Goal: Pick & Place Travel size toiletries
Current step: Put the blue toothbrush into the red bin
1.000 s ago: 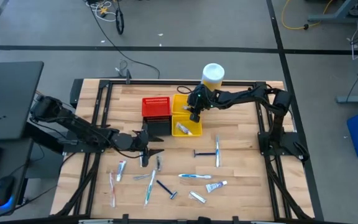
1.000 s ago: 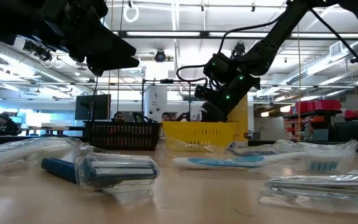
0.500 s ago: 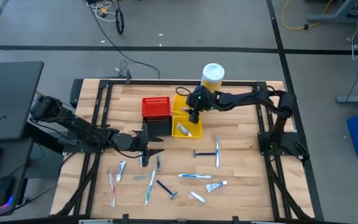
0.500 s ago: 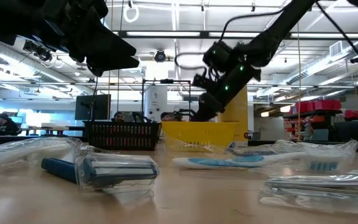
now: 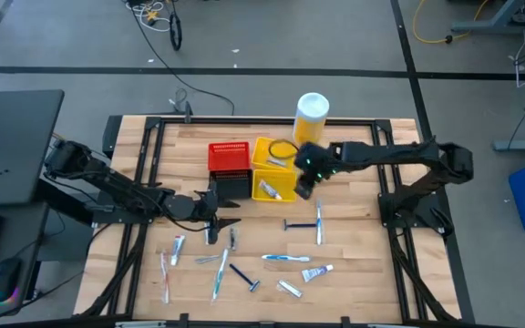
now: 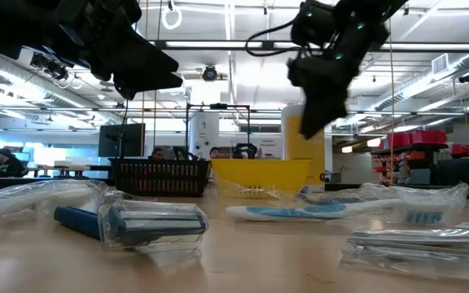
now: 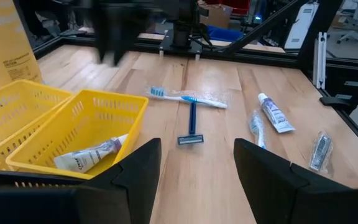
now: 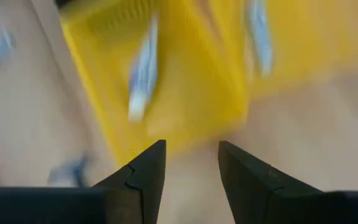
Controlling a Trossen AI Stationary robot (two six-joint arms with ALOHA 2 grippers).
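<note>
right claw [image 5: 304, 189] swings off the yellow bins [image 5: 272, 169] toward four o'clock, fingers apart and empty: drop made, next toiletry due. left claw [image 5: 229, 212] waits released.

Wrapped toothbrushes [image 5: 285, 259], tubes [image 5: 316, 271], dark blue razors [image 5: 244, 277] scattered flat on table's near half; one tube [image 7: 87, 155] inside yellow bin.

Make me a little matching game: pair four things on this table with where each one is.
Things:
1. tube
2. razor
3. yellow bottle
4. left gripper

Places:
A. back edge of the table
B. in a yellow bin
C. flat on the wood beside a toothbrush
D. in front of the black bin

Pairs: 1-B, 2-C, 3-A, 4-D
</note>
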